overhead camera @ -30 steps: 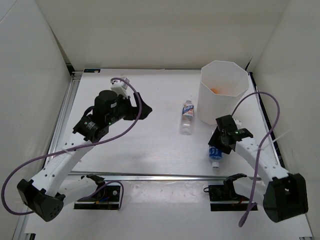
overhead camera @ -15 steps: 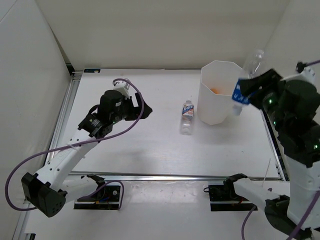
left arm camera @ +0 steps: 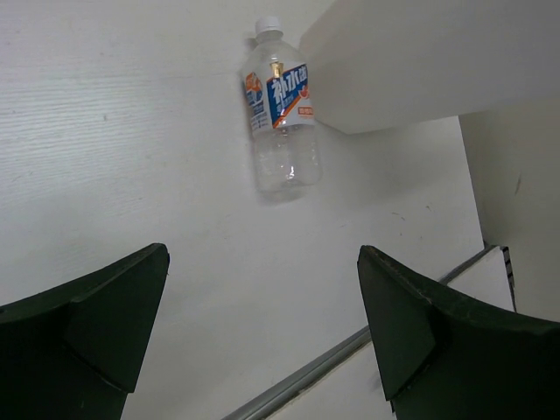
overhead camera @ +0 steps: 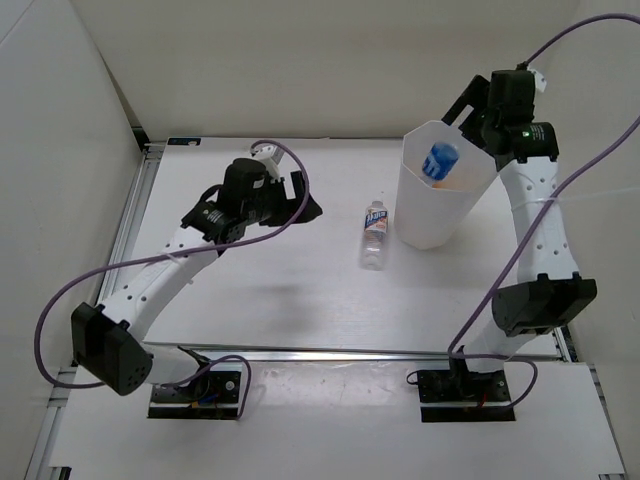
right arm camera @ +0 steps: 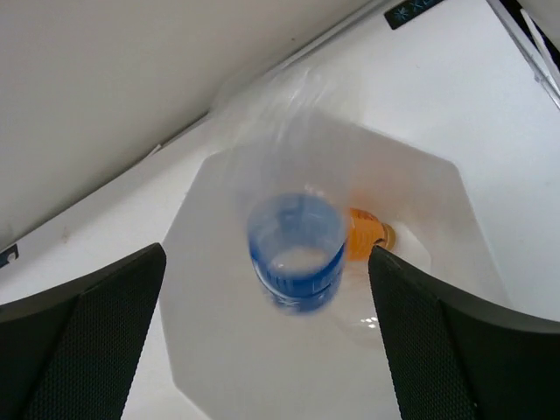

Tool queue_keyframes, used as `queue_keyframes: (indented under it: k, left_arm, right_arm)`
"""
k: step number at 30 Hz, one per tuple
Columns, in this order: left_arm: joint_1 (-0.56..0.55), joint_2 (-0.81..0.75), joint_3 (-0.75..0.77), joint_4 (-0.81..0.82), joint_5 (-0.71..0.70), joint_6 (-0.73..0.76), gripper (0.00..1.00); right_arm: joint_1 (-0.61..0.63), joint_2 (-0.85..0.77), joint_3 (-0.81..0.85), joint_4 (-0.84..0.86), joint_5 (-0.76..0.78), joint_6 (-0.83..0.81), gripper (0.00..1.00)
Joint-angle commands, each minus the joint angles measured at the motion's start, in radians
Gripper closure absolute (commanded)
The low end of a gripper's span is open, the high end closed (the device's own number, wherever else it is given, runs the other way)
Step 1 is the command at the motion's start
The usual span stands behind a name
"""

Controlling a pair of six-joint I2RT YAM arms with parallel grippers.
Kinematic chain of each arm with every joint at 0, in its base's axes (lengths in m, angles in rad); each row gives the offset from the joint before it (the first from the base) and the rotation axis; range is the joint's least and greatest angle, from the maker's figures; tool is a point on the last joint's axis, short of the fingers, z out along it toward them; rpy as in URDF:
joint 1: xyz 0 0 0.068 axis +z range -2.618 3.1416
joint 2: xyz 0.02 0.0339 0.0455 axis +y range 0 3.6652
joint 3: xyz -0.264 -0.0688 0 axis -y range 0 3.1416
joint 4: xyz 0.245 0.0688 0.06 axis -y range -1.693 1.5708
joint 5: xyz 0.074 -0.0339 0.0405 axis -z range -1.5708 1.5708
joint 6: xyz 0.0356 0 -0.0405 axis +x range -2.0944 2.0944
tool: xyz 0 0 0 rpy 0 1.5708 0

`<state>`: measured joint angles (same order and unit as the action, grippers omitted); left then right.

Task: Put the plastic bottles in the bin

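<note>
Because the right tool [overhead camera: 472, 118] hangs over the bin [overhead camera: 420, 225] in the top view with its fingers spread wide, the blue-label bottle [overhead camera: 440, 160] below it sits inside the rim, probably dropping. Ahead of the left tool [overhead camera: 305, 205], equally wide and empty, the white-and-orange label bottle [overhead camera: 374, 232] lies flat on the white surface [overhead camera: 300, 290], just beside the bin. White walls [overhead camera: 300, 60] enclose three sides.

From the left wrist, that bottle lies ahead between the fingers [left arm camera: 87, 332], seemingly lined up for grasping.

From the right wrist, the blurred blue-label bottle is directly below, touching neither finger, beside the orange bottle [right arm camera: 367, 236].
</note>
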<state>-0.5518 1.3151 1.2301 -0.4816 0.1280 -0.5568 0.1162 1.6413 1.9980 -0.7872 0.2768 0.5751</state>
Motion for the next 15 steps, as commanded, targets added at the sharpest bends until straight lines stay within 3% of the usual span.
queue_keyframes:
  k: [1, 5, 10, 15]
  left_arm:
    - [0.003, 0.058, 0.066, 0.006, 0.091, -0.005, 0.0]
    - [-0.029, 0.223, 0.155, 0.006, 0.2, 0.037, 0.0]
    - [-0.138, 0.444, 0.311, 0.006, 0.033, 0.084, 0.0]
    - [-0.158, 0.622, 0.43, 0.006, 0.12, 0.075, 0.0]
  right_arm:
    - [-0.01, -0.162, -0.001, 0.037, -0.033, 0.012, 0.0]
    - [-0.01, -0.291, -0.08, 0.046, -0.053, 0.013, 0.0]
    - [-0.01, -0.431, -0.122, 0.046, -0.083, 0.003, 0.0]
    - [-0.01, -0.477, -0.113, 0.017, -0.103, -0.008, 0.0]
